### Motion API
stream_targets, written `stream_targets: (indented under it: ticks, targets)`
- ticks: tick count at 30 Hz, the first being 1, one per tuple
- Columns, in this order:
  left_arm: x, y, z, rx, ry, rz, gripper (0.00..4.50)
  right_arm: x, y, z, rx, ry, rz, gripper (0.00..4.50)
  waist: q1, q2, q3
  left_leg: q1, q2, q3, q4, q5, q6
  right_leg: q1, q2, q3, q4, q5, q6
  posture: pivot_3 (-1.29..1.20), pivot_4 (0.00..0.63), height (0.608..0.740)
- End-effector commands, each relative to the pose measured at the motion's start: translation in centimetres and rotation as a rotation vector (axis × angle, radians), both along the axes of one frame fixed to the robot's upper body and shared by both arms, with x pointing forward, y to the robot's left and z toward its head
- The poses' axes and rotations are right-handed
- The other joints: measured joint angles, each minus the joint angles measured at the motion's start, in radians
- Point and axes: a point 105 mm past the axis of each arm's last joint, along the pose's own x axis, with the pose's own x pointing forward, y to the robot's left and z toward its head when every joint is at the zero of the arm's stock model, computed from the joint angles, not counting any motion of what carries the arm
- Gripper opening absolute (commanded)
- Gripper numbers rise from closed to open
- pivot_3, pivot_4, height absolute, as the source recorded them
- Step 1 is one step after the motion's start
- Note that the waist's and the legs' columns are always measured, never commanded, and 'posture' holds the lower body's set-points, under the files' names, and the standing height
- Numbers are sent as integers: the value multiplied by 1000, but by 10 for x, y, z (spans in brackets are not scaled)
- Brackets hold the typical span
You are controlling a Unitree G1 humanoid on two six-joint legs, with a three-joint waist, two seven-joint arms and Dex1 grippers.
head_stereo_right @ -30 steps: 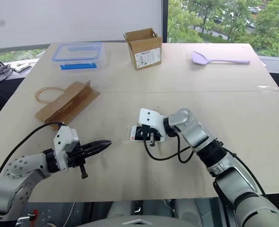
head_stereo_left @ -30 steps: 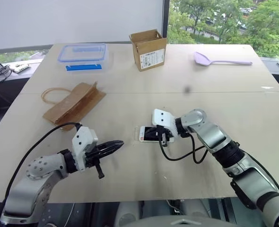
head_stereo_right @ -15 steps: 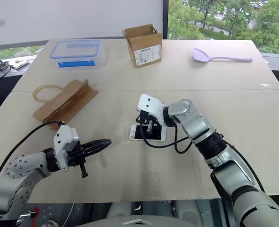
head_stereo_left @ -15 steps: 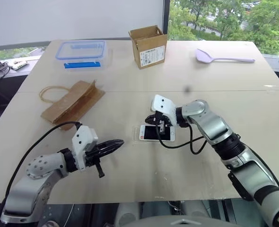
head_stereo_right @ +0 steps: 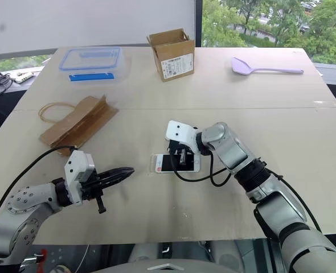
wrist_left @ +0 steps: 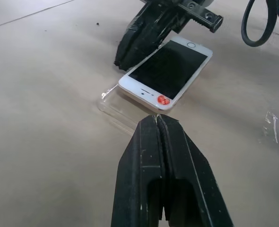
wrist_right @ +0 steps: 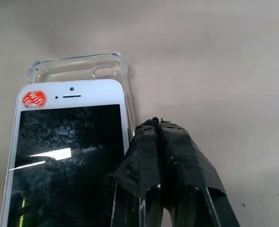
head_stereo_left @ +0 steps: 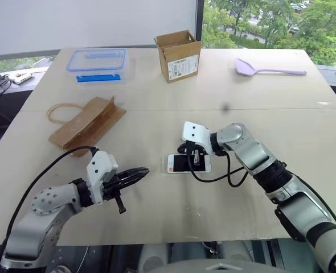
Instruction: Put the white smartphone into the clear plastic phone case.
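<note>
The left gripper (wrist_left: 157,124) has its two black fingers pressed together, tips just short of the white smartphone (wrist_left: 167,72). The phone lies screen up on the tan table (wrist_left: 45,94), overlapping the clear plastic phone case (wrist_left: 116,105), whose end juts out beyond it. The right gripper (wrist_left: 123,59) rests against the phone's long edge.

Even daylight from the windows, soft shadows, sharp views
</note>
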Motion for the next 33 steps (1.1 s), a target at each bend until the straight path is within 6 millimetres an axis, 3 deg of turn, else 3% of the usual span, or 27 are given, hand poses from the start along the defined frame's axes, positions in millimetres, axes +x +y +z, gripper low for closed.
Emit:
stream_targets:
  ticks: [1,5,8,11,21,33]
  targets:
    - [-2,-5,6,1,-29,-19,20,8,6,22,59,-105,-18,0,0,0,0,0,0,0,0,0,0,0,0,0,0,0,0,0,150,740]
    - [-2,-4,5,0,-30,-16,20,-10,10,49,182,-70,85,0,1,0,1,0,0,0,0,0,0,0,0,0,0,0,0,0,150,740]
    - [-1,-5,5,-1,-30,-17,20,-27,9,53,197,-18,157,0,2,0,1,-1,0,0,0,0,0,0,0,0,0,0,1,0,150,740]
    - [0,-5,5,-2,-33,-20,20,-38,8,40,160,20,186,0,2,0,1,0,0,-1,0,0,0,0,0,0,0,0,0,0,150,740]
    - [0,-3,6,1,-35,-23,20,-35,-4,-15,-45,49,138,0,2,0,0,1,0,-1,2,0,0,1,1,-1,1,0,0,0,150,740]
    - [0,-3,6,6,-38,-24,20,-36,-3,-38,-159,-10,178,0,1,-1,0,10,0,-1,2,0,0,10,0,0,2,-2,-3,0,150,740]
